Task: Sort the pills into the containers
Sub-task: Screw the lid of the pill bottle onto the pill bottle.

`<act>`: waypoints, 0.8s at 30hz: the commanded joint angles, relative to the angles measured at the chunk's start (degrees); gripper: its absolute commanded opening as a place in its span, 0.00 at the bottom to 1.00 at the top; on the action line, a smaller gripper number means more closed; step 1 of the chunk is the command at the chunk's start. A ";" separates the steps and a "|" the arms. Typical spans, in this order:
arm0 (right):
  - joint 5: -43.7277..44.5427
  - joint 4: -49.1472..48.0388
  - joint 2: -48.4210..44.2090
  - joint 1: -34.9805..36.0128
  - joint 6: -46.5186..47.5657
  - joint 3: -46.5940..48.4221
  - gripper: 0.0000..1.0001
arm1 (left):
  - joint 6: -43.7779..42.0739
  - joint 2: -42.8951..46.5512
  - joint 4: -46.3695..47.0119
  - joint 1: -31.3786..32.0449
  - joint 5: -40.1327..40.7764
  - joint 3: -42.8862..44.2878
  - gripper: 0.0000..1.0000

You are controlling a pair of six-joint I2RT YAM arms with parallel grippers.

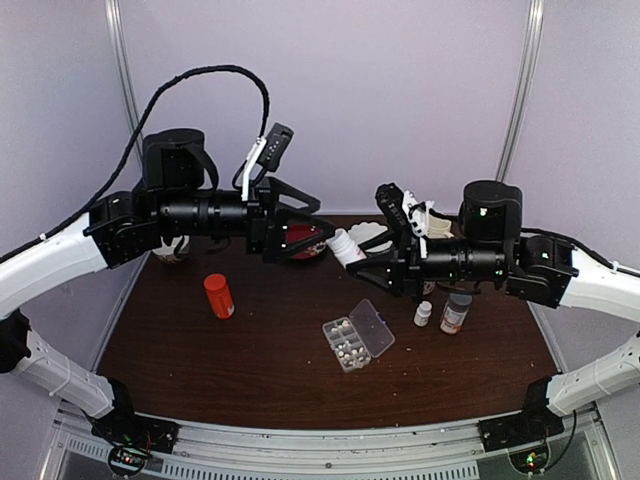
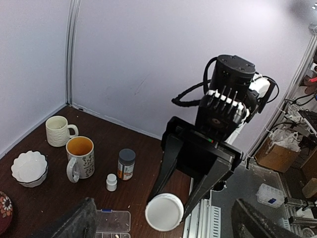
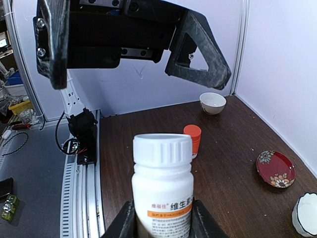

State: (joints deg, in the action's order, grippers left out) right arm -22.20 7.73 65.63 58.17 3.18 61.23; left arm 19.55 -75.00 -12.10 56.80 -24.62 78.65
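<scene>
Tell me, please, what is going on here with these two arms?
The right arm holds a capped white bottle up in its jaws, facing the left arm, whose jaws stand wide open near its cap. Below on the table, the clear organizer box lies open with pills in some compartments.

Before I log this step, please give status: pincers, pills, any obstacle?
Right pincer shut on white bottle, raised, cap on. Left pincer open, facing the cap. Organizer box open on table, some pills inside. Nothing over the box.

Both arms reach toward mid-frame in the top view: left gripper (image 1: 321, 222) gapes wide, right gripper (image 1: 360, 258) clamps a white bottle (image 1: 341, 244).
</scene>
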 commanded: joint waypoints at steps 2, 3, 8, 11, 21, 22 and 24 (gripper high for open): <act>0.65 -4.87 0.07 0.70 -0.41 0.97 0.00 | 0.48 -1.31 1.59 0.67 0.85 1.92 0.98; 0.58 -5.07 0.15 0.79 -0.45 1.10 0.00 | 0.27 -1.48 1.56 0.86 0.97 2.05 0.97; -0.91 -6.65 0.50 1.11 -0.71 1.00 0.00 | -0.56 -2.13 1.56 1.34 2.14 2.59 0.98; -1.70 -7.45 0.58 1.24 -0.93 0.96 0.00 | -0.48 -2.55 1.57 1.30 2.46 2.90 0.98; -5.41 -12.28 -2.12 1.41 -2.42 -1.69 0.00 | -0.09 -2.31 1.00 1.38 3.68 1.78 0.98; -5.49 -12.71 -2.61 1.48 -2.51 -2.10 0.00 | 0.06 -2.20 0.97 1.35 3.89 1.69 0.98; -5.70 -13.77 -3.82 1.51 -2.49 -3.33 0.00 | 0.20 -1.83 0.97 1.31 4.75 1.22 0.98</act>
State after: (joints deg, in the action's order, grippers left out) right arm -25.76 -2.07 64.82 59.20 1.45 59.81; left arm 19.59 -77.30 -12.08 57.87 -21.54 79.53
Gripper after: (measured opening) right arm 0.325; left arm 0.976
